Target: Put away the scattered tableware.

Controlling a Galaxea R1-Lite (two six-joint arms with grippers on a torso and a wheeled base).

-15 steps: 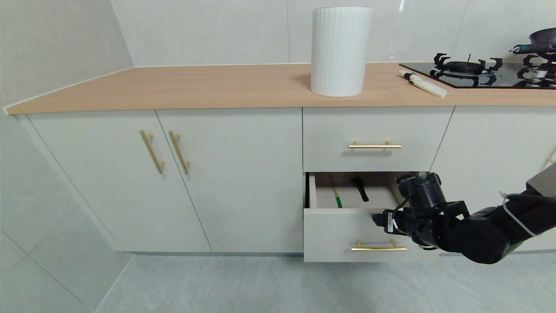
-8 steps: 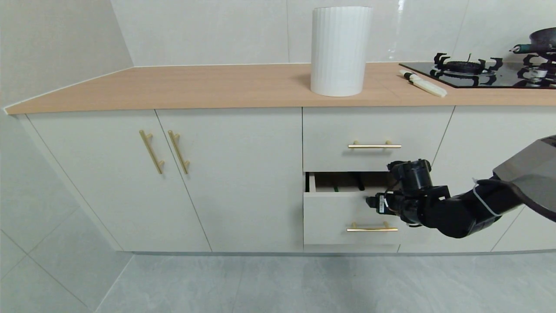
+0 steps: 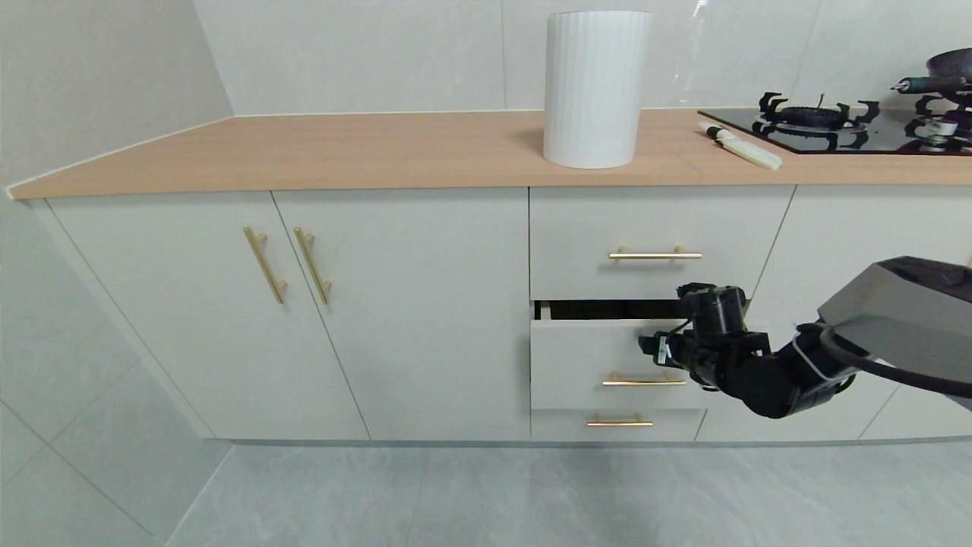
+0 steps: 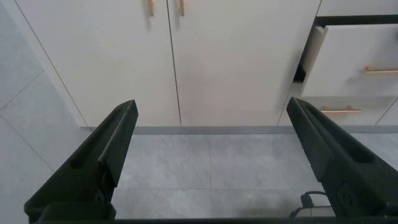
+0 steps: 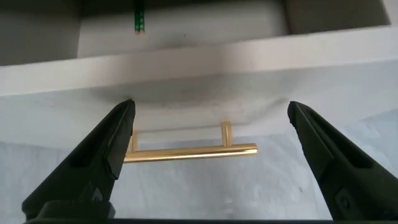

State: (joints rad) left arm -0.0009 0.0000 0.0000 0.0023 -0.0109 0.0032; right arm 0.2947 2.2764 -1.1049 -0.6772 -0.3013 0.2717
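Because the drawer [image 3: 585, 355] stands slightly ajar straight ahead of your right gripper [image 3: 654, 351], whose fingers are spread and empty above its crosswise handle [image 3: 644, 379], push with that arm.

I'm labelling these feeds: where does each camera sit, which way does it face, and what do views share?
Head view: on the head, facing forward and down at countertop and cabinet doors; right arm and right gripper show by the slightly open drawer.
Left wrist view: left wrist, facing cabinet doors and floor, framed by the open left gripper.
Right wrist view: right wrist, facing the drawer's gold handle, framed by the open right gripper.
Shared: all show that drawer.
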